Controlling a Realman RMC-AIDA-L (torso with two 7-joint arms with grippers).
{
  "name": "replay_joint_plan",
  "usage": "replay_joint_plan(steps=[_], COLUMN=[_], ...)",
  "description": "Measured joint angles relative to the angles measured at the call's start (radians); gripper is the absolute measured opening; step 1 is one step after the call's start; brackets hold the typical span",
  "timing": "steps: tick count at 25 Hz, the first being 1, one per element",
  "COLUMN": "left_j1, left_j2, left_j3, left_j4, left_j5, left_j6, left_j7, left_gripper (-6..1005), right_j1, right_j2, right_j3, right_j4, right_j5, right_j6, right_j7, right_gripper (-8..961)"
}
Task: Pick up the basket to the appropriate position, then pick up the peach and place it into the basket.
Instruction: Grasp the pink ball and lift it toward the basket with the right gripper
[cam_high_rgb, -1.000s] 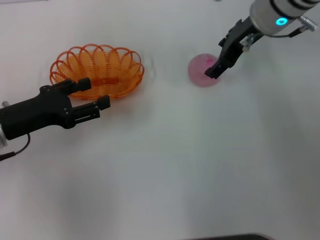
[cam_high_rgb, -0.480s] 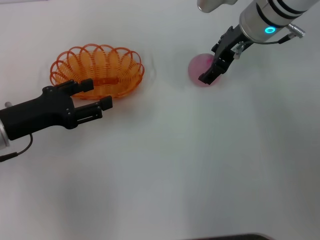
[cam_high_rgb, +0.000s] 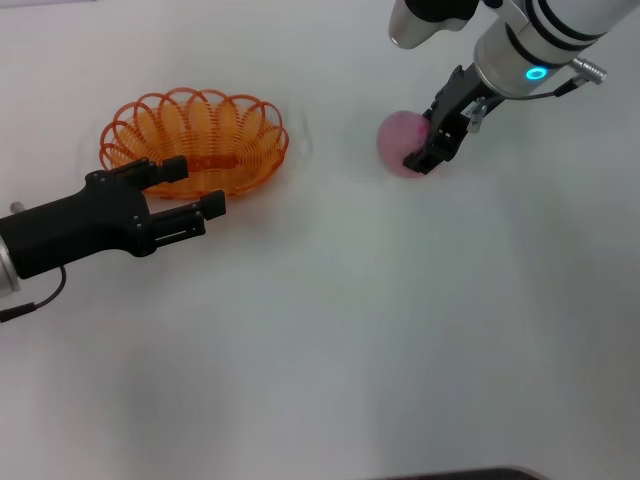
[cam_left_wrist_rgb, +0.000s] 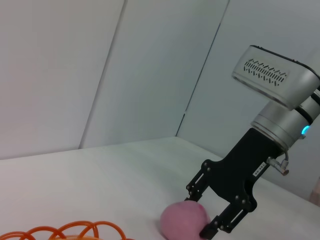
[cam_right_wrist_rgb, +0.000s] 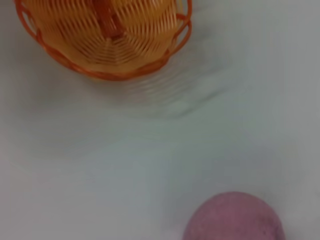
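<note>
Right gripper (cam_high_rgb: 424, 150): I reached down at the far right, jaws spread wide around the peach's right side, one finger beside it and one beyond; I could not tell if either touched.
Peach (cam_high_rgb: 400, 142): it sat on the white table (cam_high_rgb: 400, 320), far right, ungripped.
Basket (cam_high_rgb: 195, 140): far left, upright on the table, well apart from the peach.
Left gripper (cam_high_rgb: 190, 190): my fingers were parted, empty, at the basket's near rim.

Basket (cam_high_rgb: 193, 142) on the table (cam_high_rgb: 380, 330) at far left, peach (cam_high_rgb: 400, 143) well apart to its right; left gripper (cam_high_rgb: 190, 195) just before the basket's near rim, right gripper (cam_high_rgb: 425, 150) against the peach's right side
</note>
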Motion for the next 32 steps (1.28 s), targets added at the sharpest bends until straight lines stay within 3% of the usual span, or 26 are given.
replay_joint_plan(steps=[9,14,32], left_j1=[0.0,0.0,0.0], left_j2=[0.0,0.0,0.001], left_j3=[0.0,-0.004,0.0], left_j4=[0.0,0.0,0.0], left_j5=[0.0,0.0,0.0], left_j6=[0.003,0.009,0.008], left_j7=[0.0,0.0,0.0], left_gripper=[799,799,799], right_j1=[-0.003,-0.002,0.001], right_j2=[-0.001,-0.002,-0.002], right_j3=[-0.004,-0.004,-0.004], right_j4=[0.001,0.002,0.002], right_j5=[0.016,0.016,0.012], right_j6=[0.003,0.003,0.002], right_j7=[-0.002,-0.002,-0.002], right_gripper=[570,354,169])
